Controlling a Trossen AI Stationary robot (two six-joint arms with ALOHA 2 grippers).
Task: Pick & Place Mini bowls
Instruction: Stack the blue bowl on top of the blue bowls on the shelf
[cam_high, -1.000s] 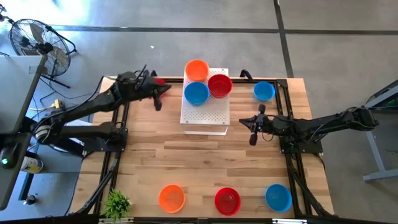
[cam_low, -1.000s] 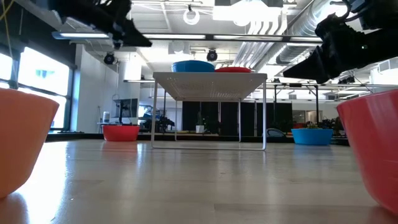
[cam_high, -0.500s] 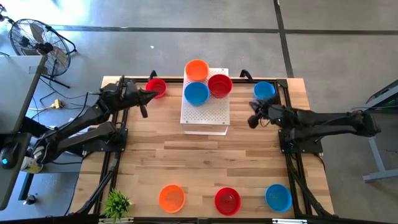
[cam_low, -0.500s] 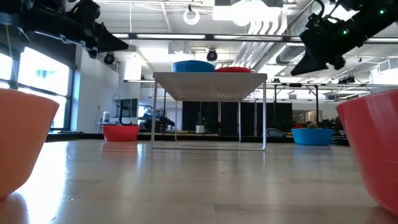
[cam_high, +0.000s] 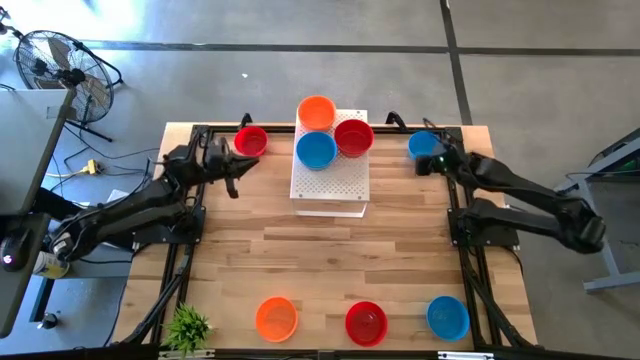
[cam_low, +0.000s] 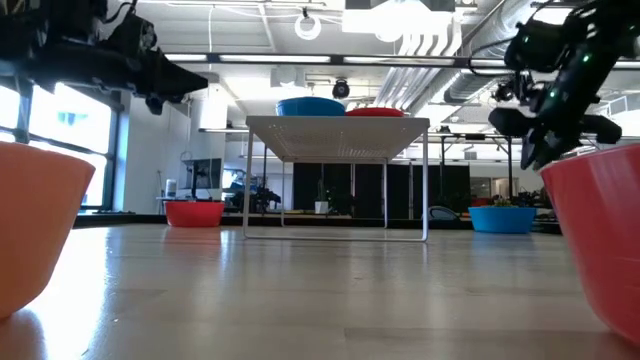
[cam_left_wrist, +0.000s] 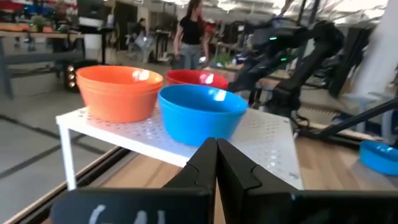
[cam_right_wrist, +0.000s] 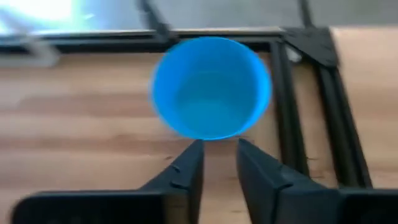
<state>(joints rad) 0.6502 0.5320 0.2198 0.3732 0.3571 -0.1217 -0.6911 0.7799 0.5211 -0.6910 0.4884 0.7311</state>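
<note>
Since the earlier frame the right gripper (cam_high: 424, 163) has swung to the blue mini bowl (cam_high: 423, 145) near the worktop's far right corner, while the left gripper (cam_high: 232, 166) has drawn back beside the red mini bowl (cam_high: 250, 140) at the far left. In the low view both arms hang high. The left wrist view shows its fingers together. The right wrist view shows fingers slightly apart over the bowl's near rim; too narrow a gap could nudge it away.

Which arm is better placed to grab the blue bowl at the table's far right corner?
Right. The right hand is open, pointing at that blue bowl; the left hand is across the table, shut.
</note>
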